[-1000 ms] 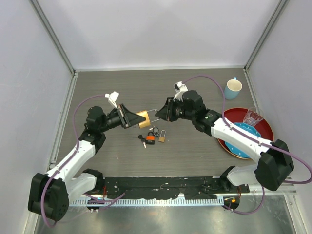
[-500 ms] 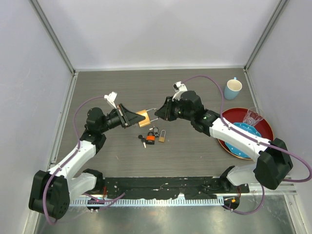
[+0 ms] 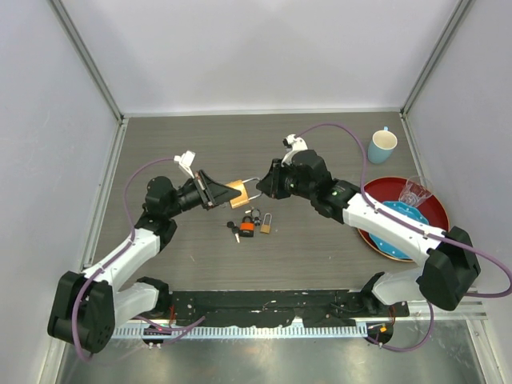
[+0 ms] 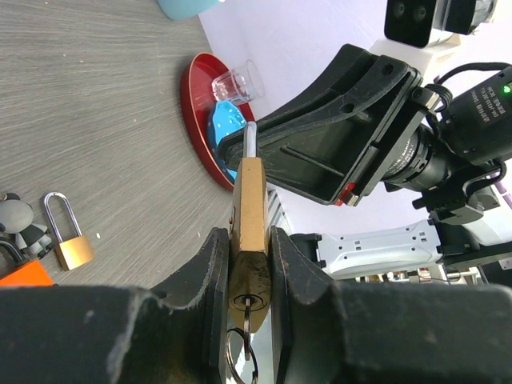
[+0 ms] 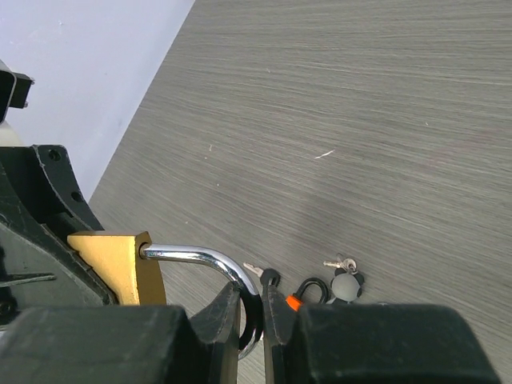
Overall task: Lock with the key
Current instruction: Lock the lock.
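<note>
A large brass padlock [image 3: 236, 193] is held in the air between the arms. My left gripper [image 3: 218, 194] is shut on its brass body [image 4: 250, 210]. A key [image 4: 246, 314] with a ring sits in the keyhole at the body's near end. My right gripper [image 3: 261, 186] is shut on the chrome shackle [image 5: 210, 260], whose two legs enter the brass body [image 5: 120, 268] while the curved end sits between my fingers. The shackle is closed.
On the table below lie a small brass padlock [image 3: 265, 224], an orange-and-black lock [image 3: 246, 227] and small keys [image 5: 342, 264]. A red plate [image 3: 432, 210] with a blue dish and a glass sits at the right. A blue mug [image 3: 382, 146] stands behind it.
Both grippers and the padlock have hardly moved. Both grips are unchanged.
</note>
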You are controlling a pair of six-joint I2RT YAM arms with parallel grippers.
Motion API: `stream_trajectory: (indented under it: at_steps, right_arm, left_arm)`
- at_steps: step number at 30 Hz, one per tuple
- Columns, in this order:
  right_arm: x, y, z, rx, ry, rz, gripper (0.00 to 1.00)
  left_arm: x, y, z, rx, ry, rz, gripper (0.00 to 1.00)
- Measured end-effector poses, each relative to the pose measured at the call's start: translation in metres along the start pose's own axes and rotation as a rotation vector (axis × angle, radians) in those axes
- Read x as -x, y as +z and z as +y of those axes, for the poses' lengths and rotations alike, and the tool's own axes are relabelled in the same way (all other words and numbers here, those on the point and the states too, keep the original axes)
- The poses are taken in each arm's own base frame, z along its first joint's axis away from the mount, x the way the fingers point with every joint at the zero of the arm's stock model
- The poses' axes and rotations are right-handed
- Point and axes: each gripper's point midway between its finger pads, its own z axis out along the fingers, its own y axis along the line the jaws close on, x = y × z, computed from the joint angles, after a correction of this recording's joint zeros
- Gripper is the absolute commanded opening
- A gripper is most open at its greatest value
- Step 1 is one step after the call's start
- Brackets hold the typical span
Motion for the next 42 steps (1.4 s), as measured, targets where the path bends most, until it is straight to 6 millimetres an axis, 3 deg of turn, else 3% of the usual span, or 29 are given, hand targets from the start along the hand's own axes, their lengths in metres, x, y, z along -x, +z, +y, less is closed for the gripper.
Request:
stream_trajectory:
  at_steps: [20, 32, 42]
  right_arm:
    - [-0.002, 0.002, -0.002, -0.081, -0.062, -0.003, 0.02]
    - [-0.019, 0.009, -0.018, -0.161, -0.086, 0.044, 0.02]
    - [-0.023, 0.012, -0.02, -0.165, -0.096, 0.057, 0.02]
  left_arm:
    - [-0.003, 0.007, 0.002, 0.013, 0.024, -0.012, 0.0]
    - [-0.014, 0.014, 0.018, 0.085, 0.034, 0.007, 0.0]
    - [-0.016, 0.014, 0.022, 0.105, 0.044, 0.012, 0.0]
